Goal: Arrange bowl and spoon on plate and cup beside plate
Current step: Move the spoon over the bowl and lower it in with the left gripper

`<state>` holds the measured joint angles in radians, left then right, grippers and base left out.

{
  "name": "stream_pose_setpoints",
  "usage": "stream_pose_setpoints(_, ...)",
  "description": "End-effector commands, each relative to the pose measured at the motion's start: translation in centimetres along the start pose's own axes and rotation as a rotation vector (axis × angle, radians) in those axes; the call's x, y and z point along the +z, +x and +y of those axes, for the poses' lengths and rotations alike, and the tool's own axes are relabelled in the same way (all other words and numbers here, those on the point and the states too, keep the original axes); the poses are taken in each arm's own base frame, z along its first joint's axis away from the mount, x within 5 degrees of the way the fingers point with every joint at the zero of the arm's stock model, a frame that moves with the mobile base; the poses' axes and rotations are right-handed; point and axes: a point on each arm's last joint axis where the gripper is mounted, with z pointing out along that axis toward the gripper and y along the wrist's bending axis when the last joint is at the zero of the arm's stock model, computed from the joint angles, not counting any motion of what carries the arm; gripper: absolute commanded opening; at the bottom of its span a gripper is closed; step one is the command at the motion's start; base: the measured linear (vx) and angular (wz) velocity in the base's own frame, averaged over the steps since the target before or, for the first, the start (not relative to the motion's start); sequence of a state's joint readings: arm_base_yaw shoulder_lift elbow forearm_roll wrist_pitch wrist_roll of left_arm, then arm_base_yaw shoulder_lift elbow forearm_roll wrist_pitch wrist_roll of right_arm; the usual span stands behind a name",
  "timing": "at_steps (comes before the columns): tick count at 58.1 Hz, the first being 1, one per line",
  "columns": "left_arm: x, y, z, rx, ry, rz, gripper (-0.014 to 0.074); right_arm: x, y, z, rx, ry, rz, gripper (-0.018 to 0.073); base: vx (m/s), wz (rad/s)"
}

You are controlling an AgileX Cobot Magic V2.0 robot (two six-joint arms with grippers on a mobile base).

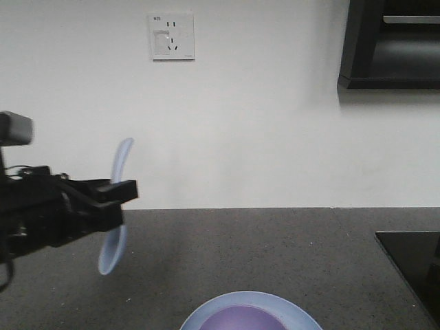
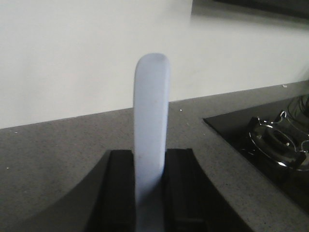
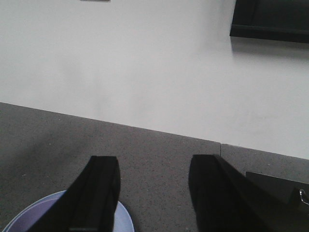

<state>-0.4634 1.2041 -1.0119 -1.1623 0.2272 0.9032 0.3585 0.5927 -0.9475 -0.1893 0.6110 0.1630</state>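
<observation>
- Currently the left gripper (image 1: 122, 194) holds the spoon (image 1: 122, 159) in the air, with its jaws pinching the spoon around mid-length. The spoon is roughly upright, slightly tilted, and well clear of the dark surface (image 1: 275, 247).
- The plate (image 1: 251, 297) lies at the bottom edge of the front view, to the right of the held spoon and lower. The bowl (image 1: 244, 320) sits inside its rim, so that part of the task looks done.
- Step in hand, by judgement: carrying the spoon over to the plate.
- The next move calls for travel to the right and downward. The spoon then needs tipping flat so it ends on the plate or in the bowl rather than on its edge. The release should come low so the spoon does not bounce out.
- The right gripper (image 3: 154, 193) hangs short of the plate and to its right, jaws spread and holding nothing. It may need to clear out of the way before the spoon comes in.
- The cup is not seen in any view, so its place is unknown.
- Plate and bowl are cut off by the frame edge in both the front and right wrist views, so the free space on the plate cannot be judged.
- Which end of the spoon is the scoop is hard to tell. The left wrist view shows only a rounded tip.
- A hob (image 2: 275, 140) lies off to the right on the surface.
</observation>
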Motion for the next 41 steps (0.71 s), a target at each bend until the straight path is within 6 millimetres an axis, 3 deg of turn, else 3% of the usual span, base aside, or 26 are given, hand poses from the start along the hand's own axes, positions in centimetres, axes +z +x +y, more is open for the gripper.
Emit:
stream_pose_setpoints(1,1.7,0.0,-1.4,0.026,-0.018,-0.046,0.0000,-0.4,-1.5,0.0,-0.015,0.000,-0.104,0.0409,0.00,0.00)
stream_pose_setpoints(14,7.4,3.8,-5.4,0.085,0.032,0.065,0.0001,-0.4,-1.5,0.0,-0.015,0.001,-0.103,0.0409,0.00,0.00)
stream_pose_setpoints(21,10.2,5.6,-6.3,0.098,0.026,0.108,0.0006,-0.4,-1.5,0.0,-0.015,0.001,-0.101,0.0409,0.00,0.00)
stream_pose_setpoints(32,12.3,8.0,-6.5,0.099,0.052,0.194,0.0057,-0.4,-1.4,0.0,-0.015,0.002,-0.092,0.0409,0.00,0.00)
stream_pose_setpoints(41,12.6,8.4,-6.4,0.100,0.054,0.208,0.0201,-0.4,-1.4,0.0,-0.016,0.003,-0.093,0.0409,0.00,0.00)
